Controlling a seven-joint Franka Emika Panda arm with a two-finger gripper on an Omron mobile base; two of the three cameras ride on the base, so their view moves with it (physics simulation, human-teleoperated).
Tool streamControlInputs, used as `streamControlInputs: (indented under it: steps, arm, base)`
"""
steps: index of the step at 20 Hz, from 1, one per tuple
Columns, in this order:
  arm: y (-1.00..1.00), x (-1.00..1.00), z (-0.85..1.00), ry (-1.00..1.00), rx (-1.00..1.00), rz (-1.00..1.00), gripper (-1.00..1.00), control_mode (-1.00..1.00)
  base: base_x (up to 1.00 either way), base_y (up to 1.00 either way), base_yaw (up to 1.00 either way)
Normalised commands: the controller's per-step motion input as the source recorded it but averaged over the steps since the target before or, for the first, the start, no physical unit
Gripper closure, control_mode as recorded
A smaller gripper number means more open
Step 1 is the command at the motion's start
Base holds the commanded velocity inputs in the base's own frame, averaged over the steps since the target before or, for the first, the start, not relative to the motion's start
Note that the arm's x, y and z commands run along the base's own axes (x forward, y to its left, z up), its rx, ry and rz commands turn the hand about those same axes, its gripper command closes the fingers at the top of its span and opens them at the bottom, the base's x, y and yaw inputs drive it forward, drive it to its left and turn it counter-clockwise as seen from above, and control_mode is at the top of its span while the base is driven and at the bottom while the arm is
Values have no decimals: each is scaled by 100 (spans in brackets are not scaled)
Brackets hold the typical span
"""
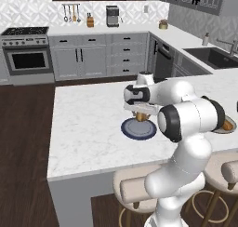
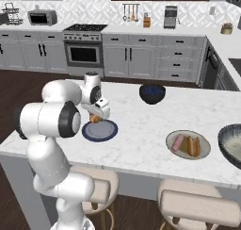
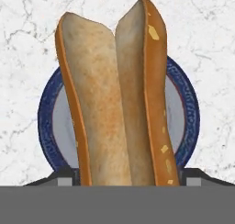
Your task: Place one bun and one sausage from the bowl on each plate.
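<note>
My gripper (image 1: 142, 114) is shut on a split golden-brown bun (image 3: 114, 103) and holds it just above the blue-rimmed plate (image 1: 138, 130) on the marble island. In the hand view the bun stands between the finger tips with the blue rim (image 3: 46, 117) ringing it behind. From the right base view the gripper (image 2: 95, 116) hangs over the same plate (image 2: 106, 131). To the right, the beige plate (image 2: 188, 153) carries one sausage (image 2: 178, 142) and one bun (image 2: 193, 145). The wide dark-rimmed bowl (image 2: 233, 146) is cut off by the right edge.
A small dark blue bowl (image 2: 152, 94) stands at the back of the island. Round stools (image 2: 195, 208) sit under the near edge. The sink (image 1: 211, 56) and cabinets run along the far counter, the oven (image 2: 84, 52) at the back wall.
</note>
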Motion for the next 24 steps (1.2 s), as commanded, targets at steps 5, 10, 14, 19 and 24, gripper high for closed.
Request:
streamControlInputs:
  steps: [5, 10, 14, 19, 24]
  arm:
    - [0, 41, -72, 7, -15, 0, 100, -100]
    - [0, 21, -68, 3, -3, 0, -100, -100]
    - [1, -13, -8, 0, 0, 0, -100, -100]
    - [15, -55, 7, 0, 0, 0, -100, -100]
    - [-3, -88, 66, -17, 0, -1, -100, -100]
  base:
    - [0, 0, 0]
    - [0, 0, 0]
    - [0, 0, 0]
    - [0, 0, 0]
    - [0, 0, 0]
